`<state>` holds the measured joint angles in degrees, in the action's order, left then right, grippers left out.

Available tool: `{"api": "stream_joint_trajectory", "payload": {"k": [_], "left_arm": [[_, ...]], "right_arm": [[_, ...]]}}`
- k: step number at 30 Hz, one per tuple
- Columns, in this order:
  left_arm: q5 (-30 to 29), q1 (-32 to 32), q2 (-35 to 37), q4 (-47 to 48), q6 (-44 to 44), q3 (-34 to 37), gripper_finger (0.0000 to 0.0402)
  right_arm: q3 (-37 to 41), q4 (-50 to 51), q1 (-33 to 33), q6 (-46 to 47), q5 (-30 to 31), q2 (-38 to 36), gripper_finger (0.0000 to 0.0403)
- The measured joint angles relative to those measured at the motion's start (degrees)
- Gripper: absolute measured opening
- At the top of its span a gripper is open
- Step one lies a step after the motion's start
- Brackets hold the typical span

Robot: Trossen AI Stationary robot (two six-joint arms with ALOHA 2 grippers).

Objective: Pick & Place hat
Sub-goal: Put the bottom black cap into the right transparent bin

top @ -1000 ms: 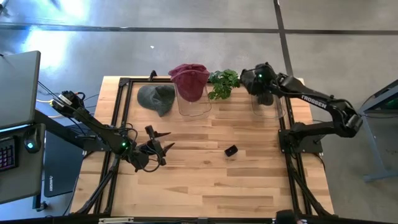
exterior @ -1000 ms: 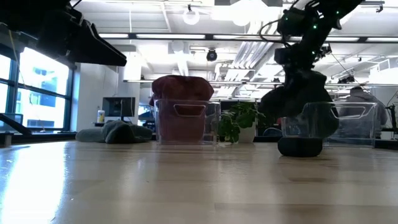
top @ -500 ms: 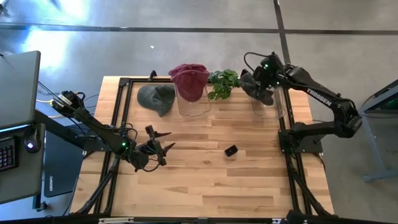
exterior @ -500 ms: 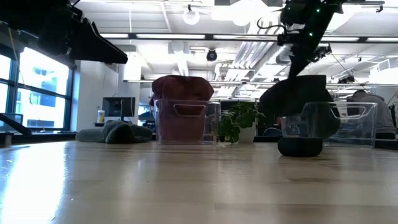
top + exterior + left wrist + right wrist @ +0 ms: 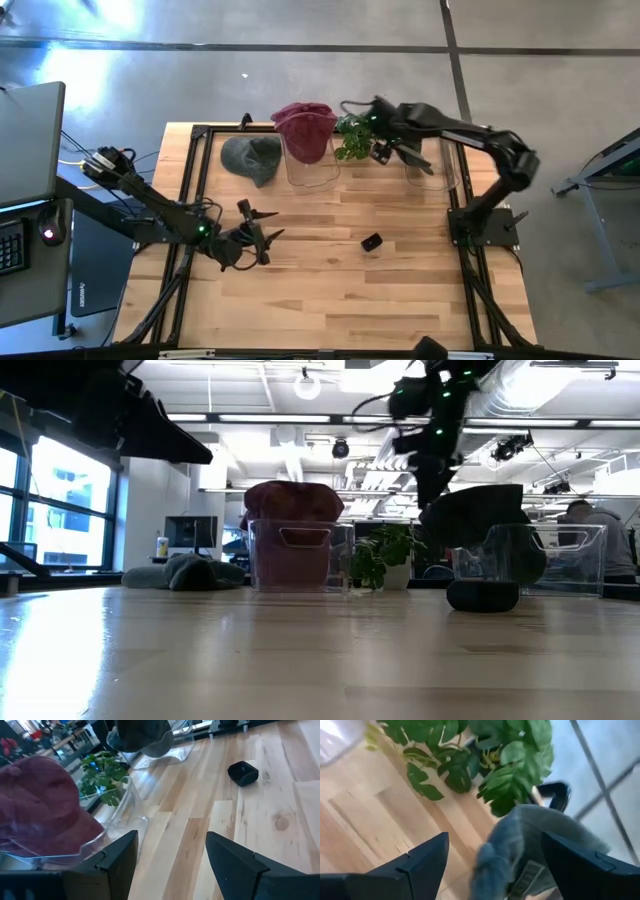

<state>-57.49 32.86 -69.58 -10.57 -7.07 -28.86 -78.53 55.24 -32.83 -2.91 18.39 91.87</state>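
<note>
A dark hat (image 5: 480, 520) is draped over the rim of the right clear container (image 5: 560, 555); it also shows far off in the left wrist view (image 5: 142, 735). My right gripper (image 5: 388, 150) hangs open above the hat's left side, beside the plant (image 5: 358, 135). In its own wrist view the hat (image 5: 530, 845) lies beyond the spread fingers (image 5: 495, 836). A maroon hat (image 5: 305, 125) sits on the left clear container (image 5: 312, 168). A grey hat (image 5: 252, 157) lies flat on the table. My left gripper (image 5: 262, 238) waits open, well above the table's left part.
A small black object (image 5: 372, 242) lies on the wood near the table's middle. Black frame rails (image 5: 195, 190) run along the left and right sides. A laptop (image 5: 30, 140) stands left of the table. Bare wood fills the near half.
My right gripper has opened and let go of the dark hat, then swung toward the table's left, over the plant. The hat stays draped on the right container's rim.
</note>
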Motion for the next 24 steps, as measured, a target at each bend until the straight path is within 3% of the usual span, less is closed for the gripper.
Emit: {"api": "stream_joint_trajectory", "payload": {"k": [4, 8, 15, 18, 22, 24], "left_arm": [[3.55, -1.74, 0.0, 0.01, -0.7, 0.0, 0.0227], [5.18, -2.25, 0.0, 0.03, -1.16, 0.0, 0.0227], [5.72, -2.1, 0.0, 0.16, -1.2, 0.0, 0.0227], [6.0, -2.12, 0.0, 0.36, -1.3, 0.0, 0.0227], [6.05, -2.1, 0.0, 0.71, -1.78, 0.0, 0.0227], [6.05, -2.1, 0.0, 1.35, -2.21, 0.0, 0.0227]], "right_arm": [[-6.1, 8.67, 1.96, 6.4, 2.81, 6.99, 0.0294], [-9.17, 14.37, 2.66, 8.79, 8.36, 11.03, 0.0251], [-9.6, 18.66, 1.73, 7.93, 8.81, 11.63, 0.0091], [-9.58, 22.09, 1.71, 1.79, 10.07, 10.42, 0.0021], [-9.58, 25.91, 2.55, -13.62, 12.82, 6.21, 0.0037], [-9.48, 27.59, 2.32, -24.48, 10.74, 3.62, 0.0039]]}}
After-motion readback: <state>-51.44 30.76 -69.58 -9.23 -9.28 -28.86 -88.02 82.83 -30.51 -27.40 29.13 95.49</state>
